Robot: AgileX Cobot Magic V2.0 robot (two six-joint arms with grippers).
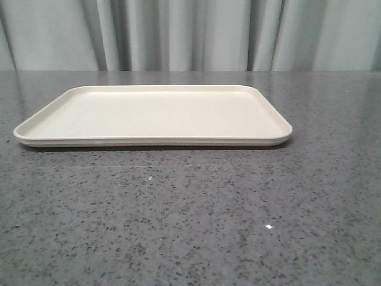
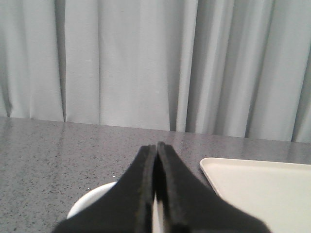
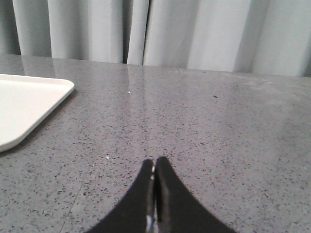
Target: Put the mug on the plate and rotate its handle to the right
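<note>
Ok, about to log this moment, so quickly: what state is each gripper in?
Left gripper: closed, holding nothing; a white rim, probably the mug, shows behind it.
Right gripper: closed, empty, above the grey table.

Cream plate (image 1: 262,116) — speckled grey table (image 1: 190,226)

You see both grippers as matte black: the left gripper (image 2: 156,148) shows two broad, tapering fingers with foam-like inner faces, and the right gripper (image 3: 154,162) shows slimmer curved ones.
</note>
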